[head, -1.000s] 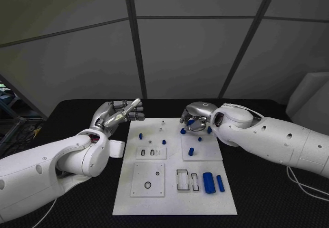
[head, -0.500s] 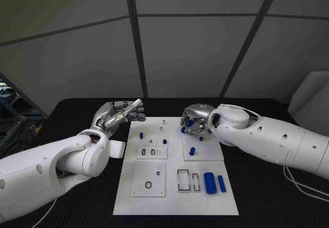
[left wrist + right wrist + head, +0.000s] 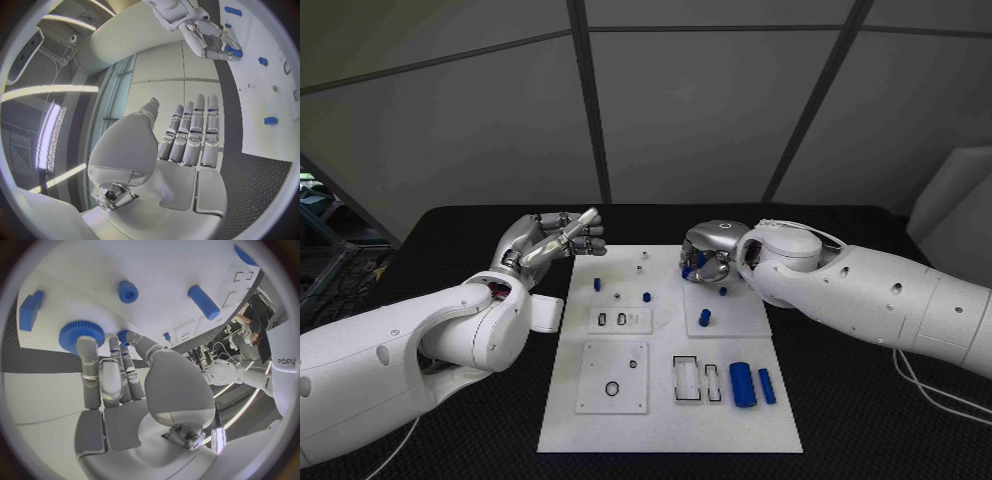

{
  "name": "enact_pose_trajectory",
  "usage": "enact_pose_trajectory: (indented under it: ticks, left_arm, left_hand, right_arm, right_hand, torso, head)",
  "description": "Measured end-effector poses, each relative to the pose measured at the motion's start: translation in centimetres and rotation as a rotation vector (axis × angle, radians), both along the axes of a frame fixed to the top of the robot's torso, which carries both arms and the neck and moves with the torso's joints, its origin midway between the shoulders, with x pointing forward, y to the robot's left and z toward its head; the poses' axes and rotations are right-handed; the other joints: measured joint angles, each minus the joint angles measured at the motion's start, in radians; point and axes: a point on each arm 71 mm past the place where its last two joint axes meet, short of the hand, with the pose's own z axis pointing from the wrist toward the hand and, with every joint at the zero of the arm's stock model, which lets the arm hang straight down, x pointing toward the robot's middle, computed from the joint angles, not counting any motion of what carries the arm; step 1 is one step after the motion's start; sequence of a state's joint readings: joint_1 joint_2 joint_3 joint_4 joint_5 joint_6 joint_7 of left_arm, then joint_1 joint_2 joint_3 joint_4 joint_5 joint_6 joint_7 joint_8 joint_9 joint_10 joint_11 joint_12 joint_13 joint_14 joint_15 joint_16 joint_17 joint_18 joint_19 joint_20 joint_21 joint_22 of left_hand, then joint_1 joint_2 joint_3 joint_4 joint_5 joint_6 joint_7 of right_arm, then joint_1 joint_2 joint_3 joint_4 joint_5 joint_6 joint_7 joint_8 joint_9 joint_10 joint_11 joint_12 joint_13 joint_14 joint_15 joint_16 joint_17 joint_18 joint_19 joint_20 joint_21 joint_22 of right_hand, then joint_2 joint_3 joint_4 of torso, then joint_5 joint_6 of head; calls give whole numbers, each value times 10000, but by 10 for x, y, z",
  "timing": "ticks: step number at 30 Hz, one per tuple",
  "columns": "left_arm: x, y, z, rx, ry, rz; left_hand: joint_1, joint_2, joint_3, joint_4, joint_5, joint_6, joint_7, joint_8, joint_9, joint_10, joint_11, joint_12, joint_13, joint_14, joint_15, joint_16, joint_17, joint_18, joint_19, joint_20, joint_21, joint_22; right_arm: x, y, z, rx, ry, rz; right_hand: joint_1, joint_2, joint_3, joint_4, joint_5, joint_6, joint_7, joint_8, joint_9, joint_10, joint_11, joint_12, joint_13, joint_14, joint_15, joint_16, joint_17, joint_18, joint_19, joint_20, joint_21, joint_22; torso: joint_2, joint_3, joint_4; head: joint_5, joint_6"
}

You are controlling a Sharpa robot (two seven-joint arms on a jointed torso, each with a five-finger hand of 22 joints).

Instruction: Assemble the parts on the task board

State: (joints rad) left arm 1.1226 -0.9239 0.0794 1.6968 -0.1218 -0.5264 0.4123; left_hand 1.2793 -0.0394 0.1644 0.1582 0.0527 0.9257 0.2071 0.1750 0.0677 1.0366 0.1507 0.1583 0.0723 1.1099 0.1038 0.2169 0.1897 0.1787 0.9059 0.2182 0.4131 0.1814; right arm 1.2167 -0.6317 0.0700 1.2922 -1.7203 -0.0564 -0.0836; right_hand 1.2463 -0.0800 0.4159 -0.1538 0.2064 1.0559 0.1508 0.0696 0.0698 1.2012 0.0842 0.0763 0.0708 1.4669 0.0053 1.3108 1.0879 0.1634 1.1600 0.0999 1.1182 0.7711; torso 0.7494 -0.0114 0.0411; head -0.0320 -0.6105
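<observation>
White rectangular task board (image 3: 668, 420) lies in the middle of the black table (image 3: 877, 420), long side running from near edge to far edge. Small blue plastic parts sit on it: two blue cylinders side by side near the board's near right corner, the thicker one (image 3: 741, 384) just left of the thinner one (image 3: 766, 385); a short blue cylinder (image 3: 704, 318) on the raised white square plate at the board's far right; small blue pegs (image 3: 648, 297) and (image 3: 597, 284) standing in the far left part of the board.

Right hand (image 3: 710, 250) is down over the far right corner of the board, fingers curled over the blue pieces there. In the right wrist view its fingertips (image 3: 85, 346) rest on a blue toothed gear (image 3: 81, 335) standing on the board, with a blue block (image 3: 30, 310) beside it, a round blue peg (image 3: 128, 291) and a blue cylinder (image 3: 204, 302) farther off. Cannot tell whether the hand actually grips the gear or only touches it.

Left hand (image 3: 554, 240) is raised above the table just off the board's far left corner, holding nothing; fingers straight, close together, thumb set apart, as the left wrist view shows (image 3: 187, 135).

A black ring (image 3: 610, 388) lies on the white square plate at the board's near left.
</observation>
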Motion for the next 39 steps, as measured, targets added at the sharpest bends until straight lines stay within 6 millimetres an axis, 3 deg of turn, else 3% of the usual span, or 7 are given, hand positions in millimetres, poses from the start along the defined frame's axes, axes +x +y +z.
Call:
enact_pose_trajectory:
  ticks: [7, 11, 15, 26, 39]
  left_arm:
    - [0, 0, 0, 9, 21, -3]
    - [1, 0, -1, 13, 37, -9]
    - [1, 1, -1, 18, 56, -13]
    - [2, 2, -2, 37, 96, -4]
    - [2, 2, -2, 34, 105, -27]
  left_hand:
    - [0, 0, 0, 0, 0, 0, 0, 0, 0, 0, 0, 0, 1, 0, 0, 0, 13, 1, -1, 0, 0, -1]
    - [0, 0, 0, 0, 0, 0, 1, 0, 0, 0, 0, 0, 1, 0, 0, 0, 12, -1, -1, 0, 0, -1]
    - [0, 0, 0, 0, 0, 0, 0, -40, 1, 0, 0, 0, -8, 0, 0, -40, 12, 0, -1, 0, 0, -1]
    - [0, 0, -58, 1, 0, -39, 39, -79, -10, -37, 37, -56, -7, 0, 0, -96, 35, 0, -1, 0, 0, -1]
    - [0, 0, -73, 16, 0, -3, 74, -79, -10, 0, 73, -90, -6, 0, 0, -117, 58, 0, -1, 0, 0, -2]
  right_arm:
    - [0, 2, 1, 11, -11, 77]
    - [-1, 2, 1, 32, -29, 112]
    - [-2, 2, 2, 136, -136, 152]
    - [-9, 8, 16, 1158, -1262, 328]
    - [4, 28, 17, 1842, -1876, 86]
  right_hand:
    - [2, 3, 64, 64, 0, 114, 13, -1, 9, 124, -23, 0, 0, 0, 0, 112, 133, -1, 22, -22, 100, 156]
    - [96, 96, 137, 137, 0, 364, -65, 109, 31, 359, -112, 88, 36, 0, 0, 256, 275, -164, 63, -63, 242, 312]
    - [294, 240, 321, 147, -189, 654, -155, 184, 39, 621, -233, 156, 94, -21, -126, 409, 470, -164, 199, -123, 469, 582]
    - [350, 341, 365, 188, -271, 744, -168, 232, 41, 765, -236, 155, 123, 16, -163, 511, 641, -162, 270, -124, 619, 788]
    - [329, 362, 383, 271, -410, 738, -167, 211, 41, 765, -236, 156, 146, 16, -162, 553, 675, -161, 270, -124, 620, 829]
  torso:
    - [23, 8, -5]
    - [35, 11, -5]
    - [44, 12, -5]
    - [66, 12, -2]
    - [102, -2, 29]
  head:
    - [4, -3]
    - [5, -1]
    - [2, 3]
    - [26, 44]
    - [94, 14]
